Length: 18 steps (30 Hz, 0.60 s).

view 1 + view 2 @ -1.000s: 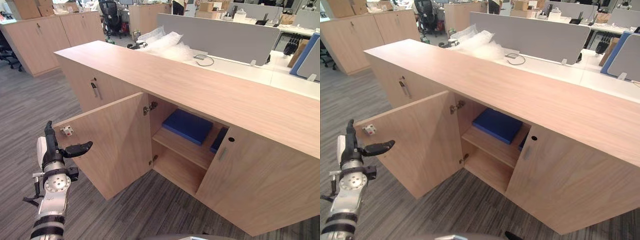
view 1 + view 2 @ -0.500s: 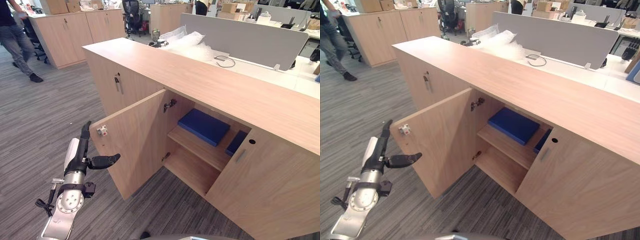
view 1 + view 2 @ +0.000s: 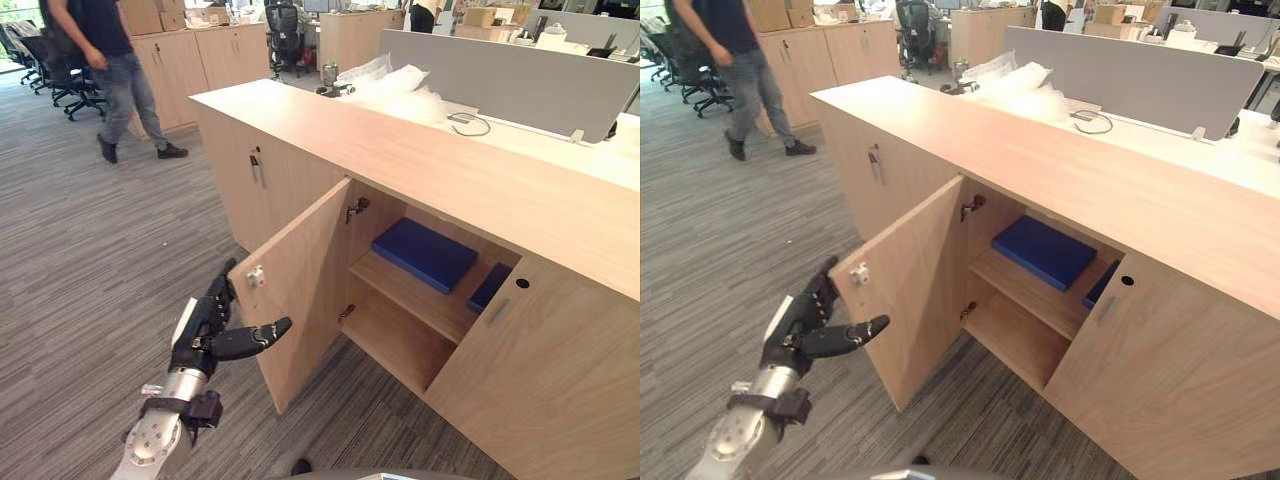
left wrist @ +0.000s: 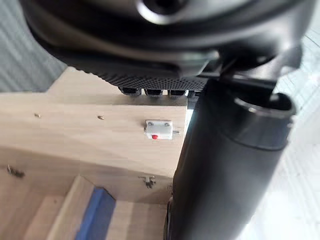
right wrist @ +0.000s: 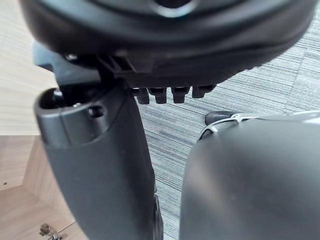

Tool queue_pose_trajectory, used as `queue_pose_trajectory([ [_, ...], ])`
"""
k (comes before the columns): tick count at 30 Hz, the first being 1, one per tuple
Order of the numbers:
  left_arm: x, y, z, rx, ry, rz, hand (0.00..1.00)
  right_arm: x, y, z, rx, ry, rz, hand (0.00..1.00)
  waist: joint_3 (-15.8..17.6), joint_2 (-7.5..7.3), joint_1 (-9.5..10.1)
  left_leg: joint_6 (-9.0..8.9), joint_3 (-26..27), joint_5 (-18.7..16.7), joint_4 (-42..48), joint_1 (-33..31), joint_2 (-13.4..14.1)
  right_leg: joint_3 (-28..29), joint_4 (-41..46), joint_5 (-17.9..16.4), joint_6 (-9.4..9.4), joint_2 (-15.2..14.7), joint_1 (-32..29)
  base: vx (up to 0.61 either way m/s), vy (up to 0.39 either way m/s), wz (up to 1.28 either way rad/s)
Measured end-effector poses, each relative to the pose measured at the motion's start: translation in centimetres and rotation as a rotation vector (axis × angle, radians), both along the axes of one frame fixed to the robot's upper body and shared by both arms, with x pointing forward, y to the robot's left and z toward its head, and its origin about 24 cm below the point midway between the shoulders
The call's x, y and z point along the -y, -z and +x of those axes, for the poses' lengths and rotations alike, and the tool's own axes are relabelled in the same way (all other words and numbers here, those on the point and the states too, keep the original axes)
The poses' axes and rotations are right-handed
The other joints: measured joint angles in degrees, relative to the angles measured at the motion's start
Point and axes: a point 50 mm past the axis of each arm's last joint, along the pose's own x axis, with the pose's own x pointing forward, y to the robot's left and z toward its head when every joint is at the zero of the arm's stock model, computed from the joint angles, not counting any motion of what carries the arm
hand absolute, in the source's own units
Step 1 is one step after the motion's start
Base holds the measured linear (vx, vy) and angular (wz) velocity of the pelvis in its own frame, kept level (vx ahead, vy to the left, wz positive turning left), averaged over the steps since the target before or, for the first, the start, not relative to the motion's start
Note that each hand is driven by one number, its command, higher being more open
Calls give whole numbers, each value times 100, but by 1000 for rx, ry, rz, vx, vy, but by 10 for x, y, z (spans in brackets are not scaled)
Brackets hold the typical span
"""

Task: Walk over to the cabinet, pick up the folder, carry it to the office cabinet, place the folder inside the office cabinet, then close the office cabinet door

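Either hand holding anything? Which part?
Nothing held: left hand open by the cabinet door's free edge; right hand open, empty; blue folder lies on the shelf inside.

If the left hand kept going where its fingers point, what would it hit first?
Probably the free edge of the open door, by the white latch: the left hand aims its straight fingers at it. Depth is unclear, so they may be touching.

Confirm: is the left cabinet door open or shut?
Open. The left door stands swung outward, exposing the shelf with the blue folder; the left hand is beside its free edge.
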Motion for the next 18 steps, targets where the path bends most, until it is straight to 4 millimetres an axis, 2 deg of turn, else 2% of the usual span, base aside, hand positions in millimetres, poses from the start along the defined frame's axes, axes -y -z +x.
queue_pose_trajectory([
  [4, 47, 13, -9, -76, 192, -213, 100, 2, -1, 3, 4, -42, -10, 100, -28, 60, -80, -1, -1, 4, -1, -59, -5, 32, 30, -37, -68, 3, -77, -50, 33, 1],
  [6, 85, 13, -6, -100, 345, -313, 100, 4, -1, 5, 9, -47, -18, 100, -36, 91, -171, -2, 0, 8, -2, -156, -3, 54, 44, -33, -84, 3, -188, -48, 35, -6],
  [8, 124, 6, -1, -89, 534, -367, 100, 3, -1, 11, 16, -86, -23, 100, -23, 93, -396, -2, 25, 9, -2, -137, 32, 116, -24, -28, -186, 39, -198, -23, 21, -27],
  [12, 174, -18, 0, 4, 843, -418, 100, -2, -1, 11, 11, -107, -21, 100, -72, 28, -683, -11, 262, -3, -3, -40, 135, 314, -254, 71, -330, 127, -181, 54, -4, -45],
  [13, 179, -22, 1, 19, 869, -421, 100, -3, 0, 12, 14, -105, -19, 100, -70, 13, -737, -18, 308, -11, -2, -26, 148, 331, -281, 134, -335, 131, -181, 115, -33, -54],
  [14, 191, -29, 8, 58, 930, -410, 100, -7, 0, 12, 19, -102, -15, 100, -72, -52, -845, -67, 436, -70, -1, 60, 175, 354, -447, 384, -148, 143, -99, 123, -58, -40],
  [18, 196, -20, 17, 30, 935, -368, 100, -6, 0, 10, 11, -100, -20, 100, -75, -31, -942, -142, 477, -149, -1, 213, 326, 355, -650, 398, -125, 310, 118, 144, -110, -14],
])
